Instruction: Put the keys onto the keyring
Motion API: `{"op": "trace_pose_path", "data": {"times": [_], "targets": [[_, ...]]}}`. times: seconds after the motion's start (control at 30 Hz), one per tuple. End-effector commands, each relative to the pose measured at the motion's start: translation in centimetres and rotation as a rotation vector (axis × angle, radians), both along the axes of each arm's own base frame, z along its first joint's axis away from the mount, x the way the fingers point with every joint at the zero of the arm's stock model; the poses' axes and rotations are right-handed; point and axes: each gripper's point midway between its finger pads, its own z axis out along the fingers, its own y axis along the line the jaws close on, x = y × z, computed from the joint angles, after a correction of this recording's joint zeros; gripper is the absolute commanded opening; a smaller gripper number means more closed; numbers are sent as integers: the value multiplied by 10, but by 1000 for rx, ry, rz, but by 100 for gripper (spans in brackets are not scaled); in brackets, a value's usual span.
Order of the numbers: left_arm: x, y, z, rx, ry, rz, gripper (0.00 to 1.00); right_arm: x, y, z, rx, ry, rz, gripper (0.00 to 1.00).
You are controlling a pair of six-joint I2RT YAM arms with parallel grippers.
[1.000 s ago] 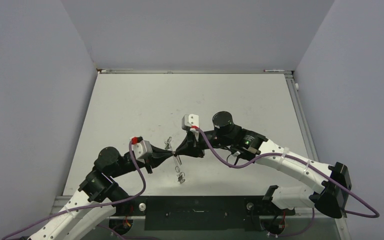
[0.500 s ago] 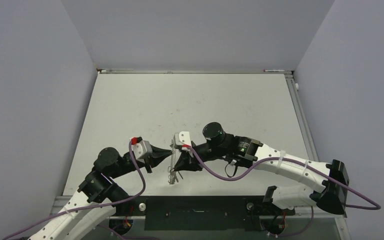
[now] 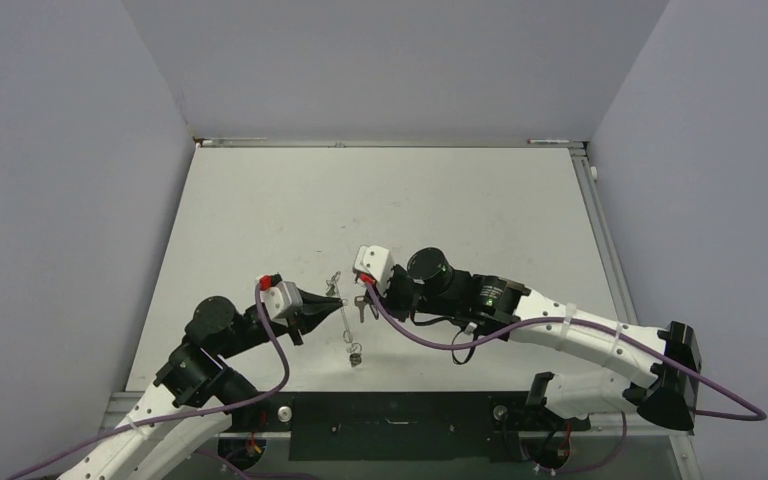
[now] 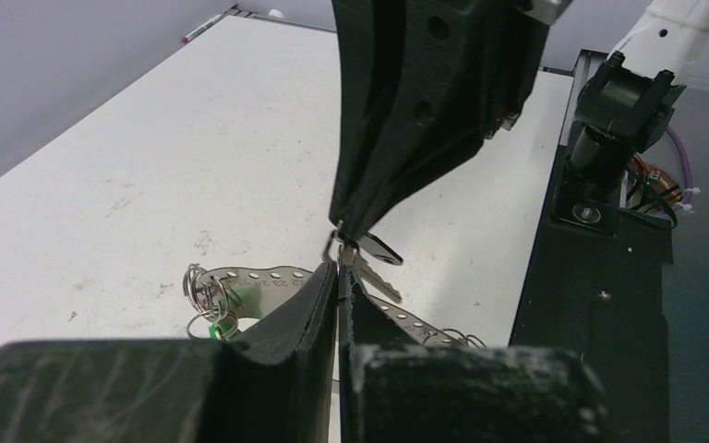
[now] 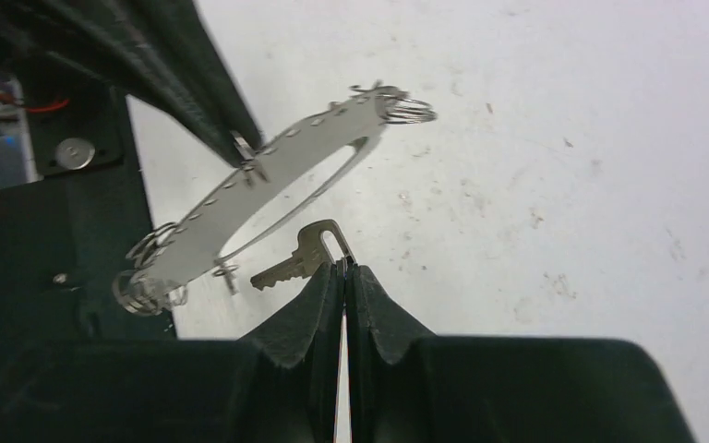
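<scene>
Now right jaws farther back, key [image 5: 294,265] pinched, beside ring strip [image 5: 194,238]

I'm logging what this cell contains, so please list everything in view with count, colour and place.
key: one, silvery, pinched at its head by the right gripper, above the table
keyring: one, silvery slotted plate with holes, held off the table by the left gripper, close to the key
rings: small, silvery, bunched at both ends of the keyring; number unclear
table: one, white, under both arms
walls: grey, around the table
left gripper: one, black, shut on the keyring
right gripper: one, black, shut on the key
</scene>
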Motion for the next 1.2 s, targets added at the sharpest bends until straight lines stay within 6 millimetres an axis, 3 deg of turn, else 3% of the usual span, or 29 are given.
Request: {"op": "trace_pose_path", "data": {"times": [0.0, 0.13, 0.3, 0.4, 0.53, 0.73, 0.83, 1.0, 1.17], "targets": [[1, 1, 20, -37, -63, 9, 0, 33, -15, 17, 22, -84, -224, 5], [9, 8, 21, -27, -72, 67, 0, 58, -38, -2, -38, -68, -406, 5], [19, 19, 23, -23, -84, 152, 0, 72, -58, -63, -108, 131, -557, 5], [26, 25, 22, -23, -82, 201, 0, 62, -52, -101, -104, 249, -521, 5], [29, 29, 23, -23, -84, 232, 0, 53, -40, -127, -52, 369, -436, 5], [28, 28, 22, -19, -83, 223, 0, 57, -40, -172, -101, 497, -383, 5], [28, 29, 22, -20, -85, 224, 0, 60, -36, -181, -93, 506, -370, 9], [29, 29, 22, -19, -82, 225, 0, 62, -38, -194, -119, 519, -382, 33], [28, 28, 22, -19, -81, 224, 0, 67, -40, -182, -112, 490, -404, 40]]}}
